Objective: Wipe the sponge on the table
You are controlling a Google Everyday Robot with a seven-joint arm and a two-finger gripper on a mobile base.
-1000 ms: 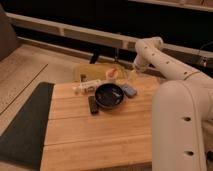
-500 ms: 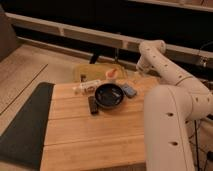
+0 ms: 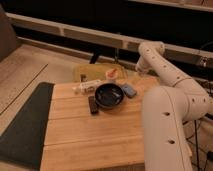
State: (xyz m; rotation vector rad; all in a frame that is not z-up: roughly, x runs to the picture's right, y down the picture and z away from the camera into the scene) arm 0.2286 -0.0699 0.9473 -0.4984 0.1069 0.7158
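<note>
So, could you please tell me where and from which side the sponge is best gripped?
Probably from straight above: the sponge lies flat on the table, so only its edges offer purchase. The black bowl sits close beside one long edge, so closing on its two free ends seems safer. The gripper hangs above the table by its far right corner, near the sponge.

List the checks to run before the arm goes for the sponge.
1. The small blue-grey rectangular sponge lies flat on the light wooden plank table: ok.
2. Gap between sponge and black round bowl: cannot tell, they sit side by side.
3. The claw over the sponge: not ok, it hangs near the table's far right corner.
4. Claw empty: cannot tell.
5. Black flat rectangular bar away from sponge: ok.
</note>
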